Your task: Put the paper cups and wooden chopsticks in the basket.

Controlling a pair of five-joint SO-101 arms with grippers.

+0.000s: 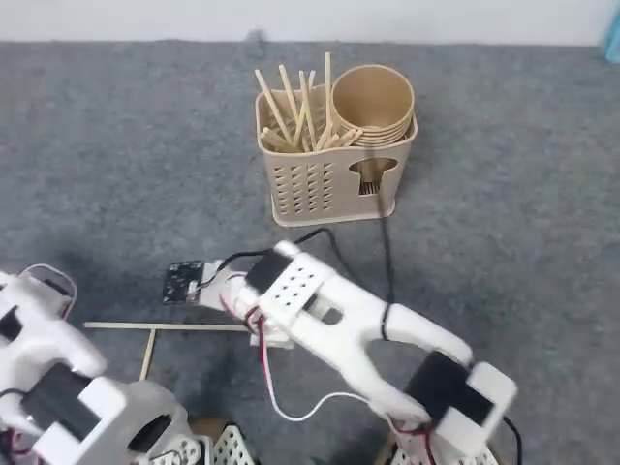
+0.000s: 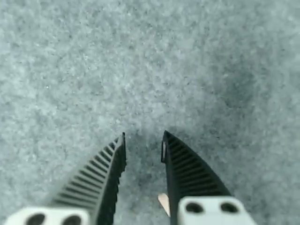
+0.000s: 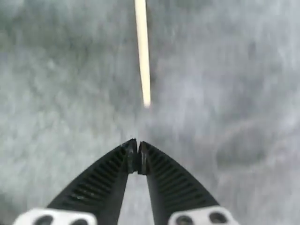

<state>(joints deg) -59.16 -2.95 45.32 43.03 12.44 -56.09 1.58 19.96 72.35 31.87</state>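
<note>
1. At the upper centre of the high view, the basket [image 1: 320, 189] holds a stack of paper cups [image 1: 373, 97] in its right compartment. A bundle of wooden chopsticks [image 1: 291, 111] stands in its left compartment.
2. Toward the lower left, a long chopstick [image 1: 165, 326] lies crosswise on the grey counter [image 1: 504, 194]. A second chopstick [image 1: 148, 355] lies just below it.
3. Your right gripper [image 3: 137, 143] has its fingers pressed together and holds nothing. One end of what looks like the long chopstick [image 3: 142, 51] lies just ahead of the tips, not touching them.
4. Your left gripper [image 2: 143, 138] has its fingers spread slightly over bare counter and pinches nothing.
5. The step in hand looks like collecting the loose chopsticks; the cups seem done.
6. Next, you probably need to spread the right fingers and set them astride the stick. Then pinch it and carry it to the basket's left compartment.
</note>
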